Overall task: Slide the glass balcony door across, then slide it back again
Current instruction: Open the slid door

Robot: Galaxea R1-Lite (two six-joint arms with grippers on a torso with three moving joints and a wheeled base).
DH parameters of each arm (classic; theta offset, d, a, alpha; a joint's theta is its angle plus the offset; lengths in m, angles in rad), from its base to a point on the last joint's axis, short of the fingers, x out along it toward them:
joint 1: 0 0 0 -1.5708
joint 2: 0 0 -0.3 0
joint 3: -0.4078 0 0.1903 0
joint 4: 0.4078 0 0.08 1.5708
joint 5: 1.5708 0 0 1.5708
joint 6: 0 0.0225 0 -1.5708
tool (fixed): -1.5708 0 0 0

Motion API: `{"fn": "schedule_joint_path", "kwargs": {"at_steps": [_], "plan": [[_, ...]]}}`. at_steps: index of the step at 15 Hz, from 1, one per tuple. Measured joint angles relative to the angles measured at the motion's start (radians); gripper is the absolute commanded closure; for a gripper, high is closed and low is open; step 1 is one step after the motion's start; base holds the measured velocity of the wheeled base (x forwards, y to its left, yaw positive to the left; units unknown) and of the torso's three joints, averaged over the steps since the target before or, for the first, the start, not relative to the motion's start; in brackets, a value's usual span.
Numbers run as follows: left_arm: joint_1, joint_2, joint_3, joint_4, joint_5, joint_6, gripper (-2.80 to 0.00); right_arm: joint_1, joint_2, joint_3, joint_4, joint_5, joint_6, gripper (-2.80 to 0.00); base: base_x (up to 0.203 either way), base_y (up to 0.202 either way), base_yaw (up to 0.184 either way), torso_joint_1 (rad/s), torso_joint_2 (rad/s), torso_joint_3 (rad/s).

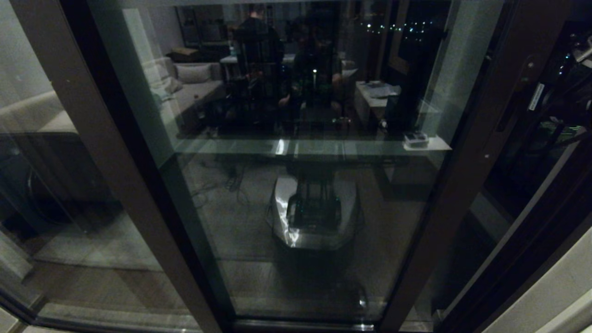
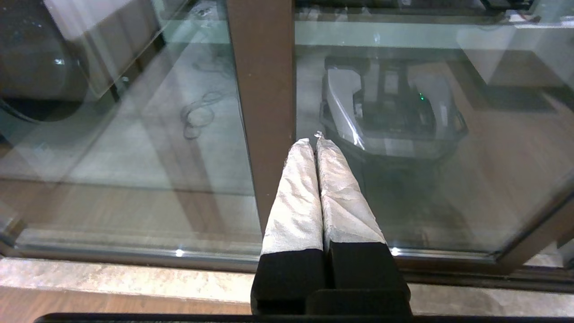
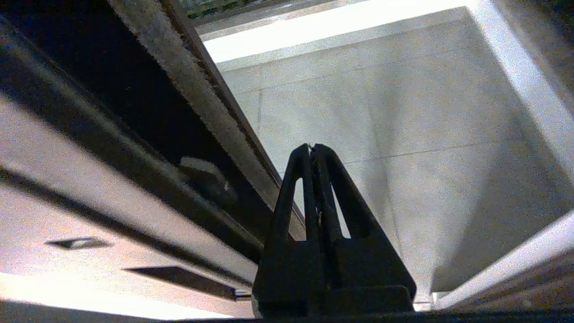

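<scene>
The glass balcony door (image 1: 300, 194) fills the head view, a tall pane in a dark brown frame. Its right stile (image 1: 481, 138) carries small screws and a narrow dark slot (image 1: 506, 118). My right arm (image 1: 571, 78) shows dimly beyond that stile. My right gripper (image 3: 312, 147) is shut with nothing in it. It sits beside the door's edge and grey brush strip (image 3: 202, 89), over pale balcony tiles (image 3: 403, 112). My left gripper (image 2: 314, 141) has white-wrapped fingers and is shut with nothing in it, its tips close to a brown stile (image 2: 262, 89) and the glass.
A second brown upright (image 1: 106, 138) crosses the left of the head view, with more glass beyond it. The glass reflects the room and my base (image 1: 314, 208). A stone sill (image 2: 112, 280) and floor track run below. Pale wall (image 1: 555, 296) closes the lower right.
</scene>
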Motion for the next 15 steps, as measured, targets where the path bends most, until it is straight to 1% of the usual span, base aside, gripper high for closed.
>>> {"fn": "schedule_joint_path", "kwargs": {"at_steps": [1,4,15], "plan": [[0.0,0.0,0.0,0.0,0.0,0.0,0.0,0.013,0.001,-0.003,-0.001,-0.009,0.0,0.0,0.0,0.0,0.0,0.0,0.0,0.0],[0.0,0.0,0.0,0.0,0.0,0.0,0.0,0.063,0.014,-0.011,-0.007,-0.093,-0.001,0.0,0.0,0.0,0.0,0.0,0.0,0.0],[0.0,0.0,0.0,0.0,0.0,0.0,0.0,0.175,0.027,-0.024,-0.001,-0.108,0.016,0.0,0.0,0.0,0.0,0.0,0.0,0.0]]}}
